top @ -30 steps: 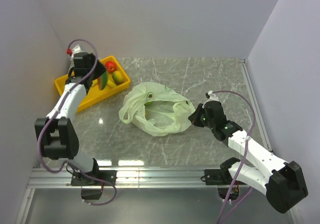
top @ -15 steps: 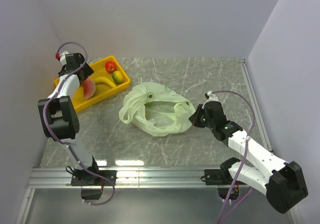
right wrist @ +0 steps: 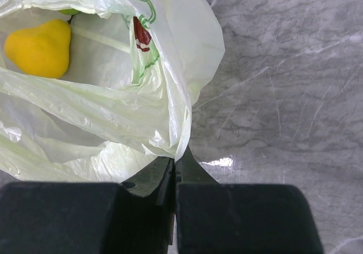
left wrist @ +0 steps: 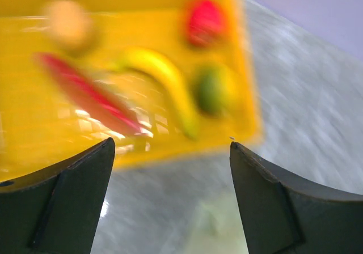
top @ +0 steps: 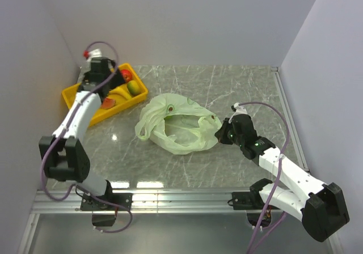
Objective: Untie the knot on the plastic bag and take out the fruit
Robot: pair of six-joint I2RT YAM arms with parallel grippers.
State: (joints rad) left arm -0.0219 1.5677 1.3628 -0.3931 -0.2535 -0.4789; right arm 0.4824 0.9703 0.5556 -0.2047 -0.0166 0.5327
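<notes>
The pale green plastic bag lies open mid-table; no tied knot shows. My right gripper is shut on the bag's right edge. A yellow fruit lies inside the bag. My left gripper is open and empty above the yellow tray. The blurred left wrist view shows the tray holding a red apple, a banana, a green-red mango, a watermelon slice and a small orange fruit. The bag's corner shows between my left fingers.
White walls close in the left, back and right sides. A metal rail runs along the near edge. Grey marble table surface lies behind and right of the bag.
My left arm swung left over the tray, then back right toward the tray's far end; the watermelon slice now lies in the tray. My right gripper has held still on the bag.
</notes>
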